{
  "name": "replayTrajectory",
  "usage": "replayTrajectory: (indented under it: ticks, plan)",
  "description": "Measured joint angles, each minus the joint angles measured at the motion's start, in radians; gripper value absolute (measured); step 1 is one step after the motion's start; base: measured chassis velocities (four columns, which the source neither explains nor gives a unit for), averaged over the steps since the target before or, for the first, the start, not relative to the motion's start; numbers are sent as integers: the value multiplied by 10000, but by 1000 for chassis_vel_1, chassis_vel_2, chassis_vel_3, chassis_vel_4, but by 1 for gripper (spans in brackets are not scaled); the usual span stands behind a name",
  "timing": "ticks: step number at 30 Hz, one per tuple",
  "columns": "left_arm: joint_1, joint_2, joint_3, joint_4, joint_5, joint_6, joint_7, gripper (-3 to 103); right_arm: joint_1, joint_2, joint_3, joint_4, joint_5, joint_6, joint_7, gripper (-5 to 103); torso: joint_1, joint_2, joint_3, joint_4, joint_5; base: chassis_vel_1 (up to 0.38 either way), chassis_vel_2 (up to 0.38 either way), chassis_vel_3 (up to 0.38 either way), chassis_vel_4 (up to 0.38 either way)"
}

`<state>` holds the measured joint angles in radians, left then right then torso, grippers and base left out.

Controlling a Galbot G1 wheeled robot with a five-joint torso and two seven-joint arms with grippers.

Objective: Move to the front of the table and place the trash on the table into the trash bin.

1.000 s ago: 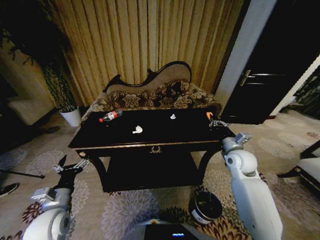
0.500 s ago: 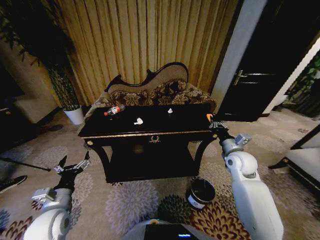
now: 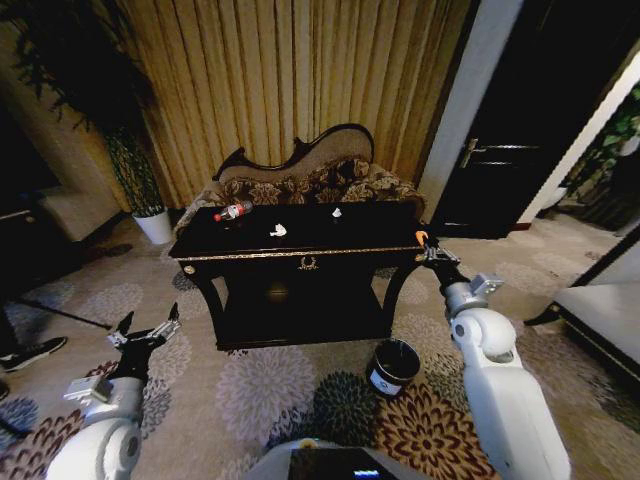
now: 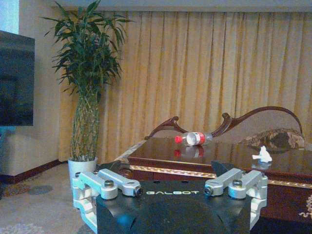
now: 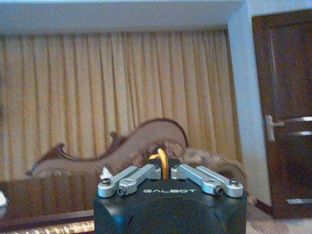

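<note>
White-and-black Galbot body, silver-linked grippers on dark wrist blocks

Both arms wear smooth, rounded white shells with pale grey joint housings near the wrists. The left gripper has pale silver linkage bars pinned with dark round screws on either side of its jaws, and behind the jaws sits a black block lettered "GALBOT" in light type. The right gripper has the same black lettered block and silver screwed links, with an orange strip showing between the jaws. A dark base panel carries a small blue light.
</note>
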<state>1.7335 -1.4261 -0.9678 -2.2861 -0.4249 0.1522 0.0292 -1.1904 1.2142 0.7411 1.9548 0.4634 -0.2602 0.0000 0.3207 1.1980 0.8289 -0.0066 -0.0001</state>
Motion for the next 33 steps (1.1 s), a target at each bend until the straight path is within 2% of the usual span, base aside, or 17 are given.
replayTrajectory:
  ticks: [9,16,19,21,22,23,27,33]
  plan:
    - [-141,114,19,197,-7,-92,14,100,-893,319,474,-1272,-638,148,-1,4,16,-11,8,-3,3,0,0,0,0]
    - [-320,186,-25,282,-12,-115,12,100,-1170,461,729,-3045,-1742,134,0,4,5,-4,3,-3,0,0,0,0,0]
    - [-341,204,-31,299,-38,-121,10,100,-729,615,604,-4366,-2606,258,-1,4,6,-4,4,1,1,0,0,0,0]
    - [-340,203,-31,305,-46,-124,10,100,-618,673,552,-4667,-2767,316,-2,4,7,-5,4,0,1,0,0,0,0]
    - [-333,202,-30,319,-57,-128,10,100,-174,803,407,-5612,-3182,497,-1,4,8,-6,4,0,2,0,0,0,0]
    - [-333,202,-30,319,-57,-128,10,100,-174,803,407,-5612,-3182,497,-1,4,8,-6,4,0,2,0,0,0,0]
    - [-282,203,-92,291,-129,-131,4,100,743,925,101,-7422,-3875,848,-5,4,7,-6,5,4,4,0,0,0,0]
    - [-251,213,-152,245,-228,-109,-3,100,1118,858,25,-8215,-4325,1057,-4,4,8,-6,4,-2,0,0,0,0,0]
